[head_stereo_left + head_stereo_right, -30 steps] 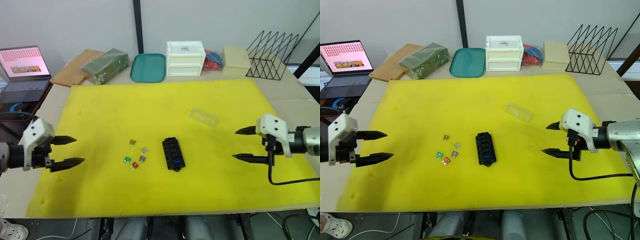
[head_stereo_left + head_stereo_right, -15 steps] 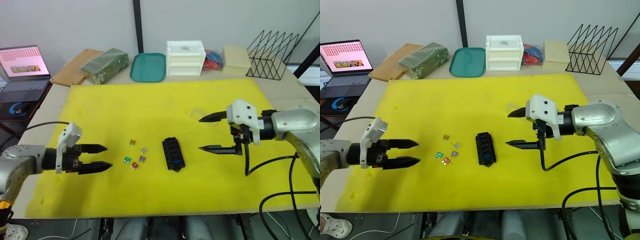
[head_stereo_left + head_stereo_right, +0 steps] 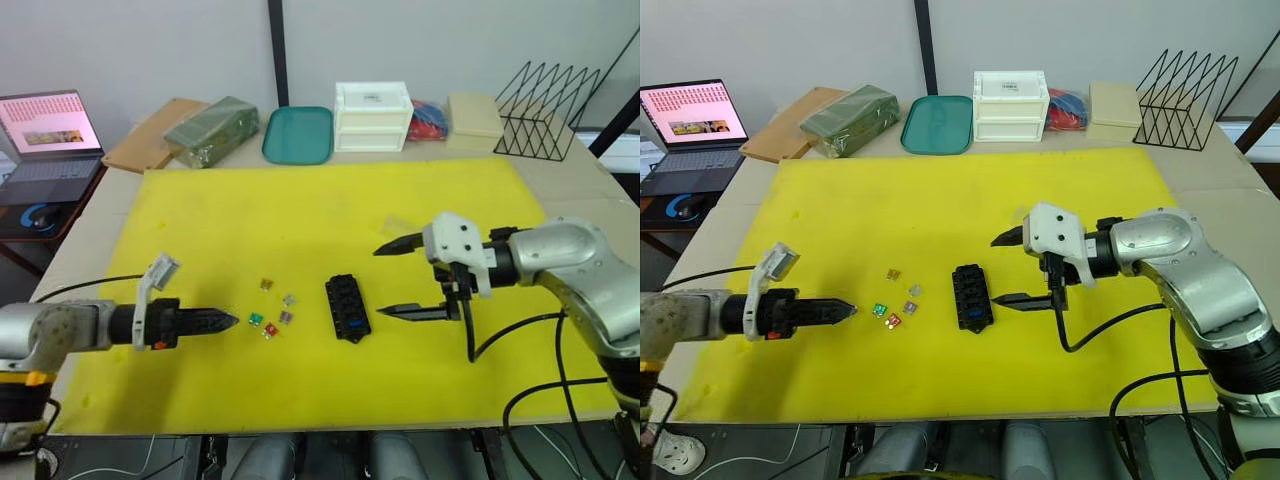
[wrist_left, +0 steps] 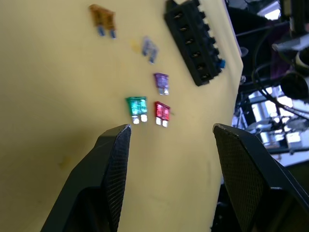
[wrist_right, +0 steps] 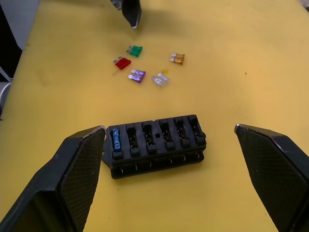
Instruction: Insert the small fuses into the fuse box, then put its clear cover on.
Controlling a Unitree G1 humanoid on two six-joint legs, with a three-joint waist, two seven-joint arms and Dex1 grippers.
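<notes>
A yellow mat (image 3: 300, 210) covers most of the tabletop (image 3: 590, 200), which stands against a plain grey wall. An open laptop stands beside the table's left edge; along the far edge lie a flat brown board (image 3: 150, 135), a green wrapped pack (image 3: 210, 130), a teal tray (image 3: 297, 134), a white drawer box (image 3: 371, 116), a cream box (image 3: 473, 114) and a black wire rack (image 3: 545, 110). The fuse box (image 3: 346, 308) lies flat near the middle of the mat, with one blue fuse (image 5: 116, 139) seated in an end slot. The small fuses (image 3: 272, 314) lie loose on the mat just to its left: brown (image 5: 177, 58), grey (image 5: 161, 79), purple (image 5: 137, 75), green (image 5: 135, 50) and red (image 5: 122, 63), all apart from each other and from the box. The clear cover (image 3: 400, 226) lies on the mat beyond the box toward the right, partly behind the right gripper. The left gripper (image 3: 228, 320) hangs low over the mat just left of the fuses, jaws moderately spread in its wrist view, holding nothing, with the green and red fuses ahead of the gap. The right gripper (image 3: 385, 280) hovers just right of the fuse box, jaws spread wide, empty, touching nothing.
</notes>
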